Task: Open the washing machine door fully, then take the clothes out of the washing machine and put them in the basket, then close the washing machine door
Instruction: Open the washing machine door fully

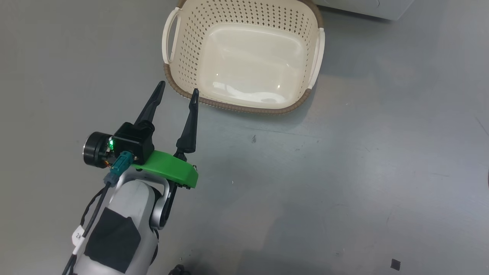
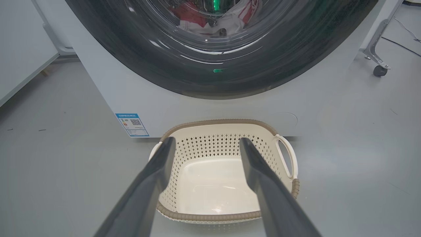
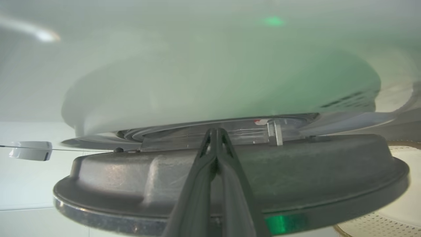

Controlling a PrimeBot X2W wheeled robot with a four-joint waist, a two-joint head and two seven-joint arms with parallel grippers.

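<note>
Grey floor [image 1: 344, 172] w/ cream basket [image 1: 191, 49] just in front of white washing machine [image 2: 230, 112], small dark scrap [image 1: 395, 264] apart.

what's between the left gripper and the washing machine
The empty basket, on the floor just in front of the washing machine; the left wrist view shows it beyond the open left gripper.

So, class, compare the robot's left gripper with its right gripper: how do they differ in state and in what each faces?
The left gripper stands open, fingers spread wide; the right gripper is shut, fingertips pressed together. The left gripper points at the empty basket; the right gripper points at the washing machine door, close up. Both have two long dark fingers and hold nothing.
</note>
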